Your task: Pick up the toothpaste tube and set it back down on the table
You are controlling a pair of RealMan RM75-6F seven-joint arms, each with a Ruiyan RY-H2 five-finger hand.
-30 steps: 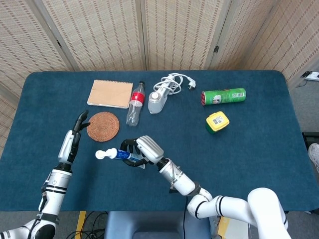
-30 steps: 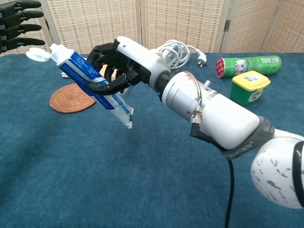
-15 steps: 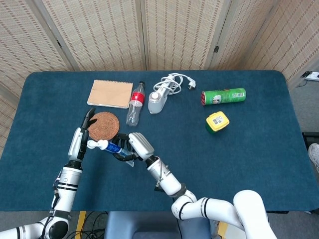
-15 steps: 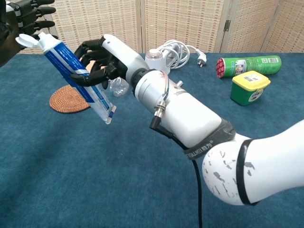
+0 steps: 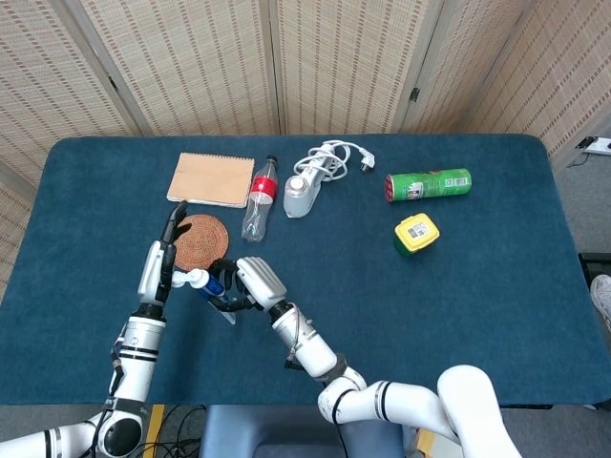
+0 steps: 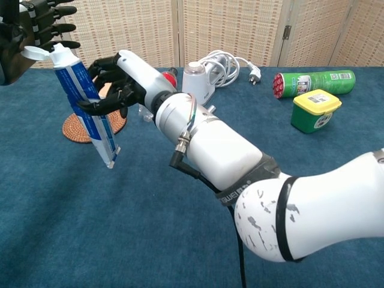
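right hand (image 6: pixel 111 81) grips 1 toothpaste tube (image 6: pixel 84 108) | left hand (image 6: pixel 33 27) fingers spread, at cap | 1 coaster (image 5: pixel 199 241)

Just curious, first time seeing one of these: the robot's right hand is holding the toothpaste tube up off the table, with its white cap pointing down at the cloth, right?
Nearly. The right hand does hold the toothpaste tube off the table, but the white cap points up, near the left hand. The flat crimped end hangs downward. The chest view shows this best.
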